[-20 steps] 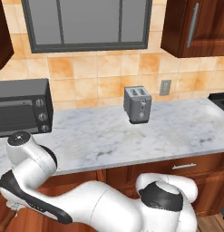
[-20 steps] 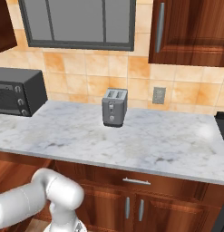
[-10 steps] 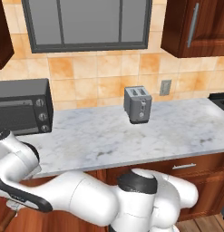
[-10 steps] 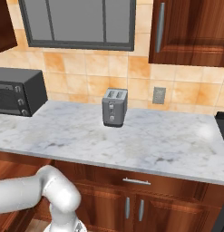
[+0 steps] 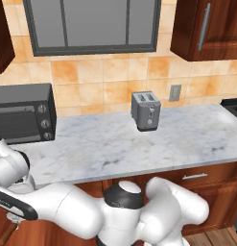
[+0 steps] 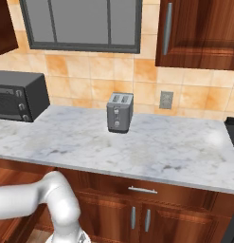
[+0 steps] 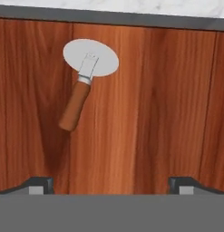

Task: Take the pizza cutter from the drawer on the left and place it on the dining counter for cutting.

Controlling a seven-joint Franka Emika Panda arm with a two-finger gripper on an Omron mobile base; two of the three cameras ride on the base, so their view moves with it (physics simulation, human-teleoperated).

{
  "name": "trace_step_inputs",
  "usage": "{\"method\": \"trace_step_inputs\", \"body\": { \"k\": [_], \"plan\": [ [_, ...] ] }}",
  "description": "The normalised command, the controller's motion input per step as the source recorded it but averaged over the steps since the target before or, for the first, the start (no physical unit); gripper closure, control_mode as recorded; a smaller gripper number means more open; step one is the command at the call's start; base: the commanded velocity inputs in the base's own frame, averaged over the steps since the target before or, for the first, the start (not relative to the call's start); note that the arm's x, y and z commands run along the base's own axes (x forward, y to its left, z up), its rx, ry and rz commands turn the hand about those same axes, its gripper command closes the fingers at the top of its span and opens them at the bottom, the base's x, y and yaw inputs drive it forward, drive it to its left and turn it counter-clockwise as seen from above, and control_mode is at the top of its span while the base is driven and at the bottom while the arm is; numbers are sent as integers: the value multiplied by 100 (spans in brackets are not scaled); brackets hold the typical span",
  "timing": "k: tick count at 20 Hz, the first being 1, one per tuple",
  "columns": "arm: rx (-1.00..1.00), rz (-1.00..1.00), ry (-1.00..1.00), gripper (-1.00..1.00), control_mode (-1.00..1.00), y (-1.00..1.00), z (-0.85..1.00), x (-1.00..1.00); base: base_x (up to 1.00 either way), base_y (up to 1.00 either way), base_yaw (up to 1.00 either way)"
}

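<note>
The pizza cutter [image 7: 86, 77] lies in the upper left of the hand view, flat on the reddish-brown wooden floor of the drawer [image 7: 145, 113]. Its round silver wheel blade points toward the top of the frame, and the short wooden handle slants down and to the left from it. Along the top edge of that frame a dark strip runs across, with a thin band of pale marble above it.

The pincer [image 7: 111, 183] stands wide open and has hold of nothing: its two dark fingertips [image 7: 38, 185] rise at the lower left and lower right of the hand view, well apart from each other, with bare wood between them. The cutter sits above the left tip, clear of both.

In the left base view the white arm sweeps across the bottom of the frame toward the lower left corner, below the edge of the marble worktop [image 5: 139, 144]. A grey toaster [image 5: 146, 111] stands upright near the middle of that worktop, against the orange tiled wall, and a black microwave [image 5: 24, 113] sits at the left edge of the frame. A wall socket [image 5: 175, 92] is on the tiles just right of the toaster. Dark wooden cabinets [image 6: 199, 33] hang in the upper right of the right base view, and a grey-framed window [image 6: 80, 23] fills the upper centre.
</note>
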Motion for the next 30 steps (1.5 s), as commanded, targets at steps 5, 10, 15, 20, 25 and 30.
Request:
{"method": "trace_step_inputs", "body": {
  "k": [5, 10, 15, 20, 25, 30],
  "plan": [
    [0, -16, 0, -100, -100, 15, -57, 0, 0, 0, 0],
    [0, -7, 0, -100, -100, 18, -56, 0, 0, 0, 0],
    [0, -11, -2, -100, -100, 17, -54, 0, 0, 0, 0],
    [0, -3, -7, -100, -100, 25, -45, 2, 0, 0, 0],
    [0, 0, -1, -100, -100, 25, -33, 30, 0, 0, 0],
    [0, 0, 0, -100, -100, 29, -45, 27, 0, 0, 0]
  ]
}}
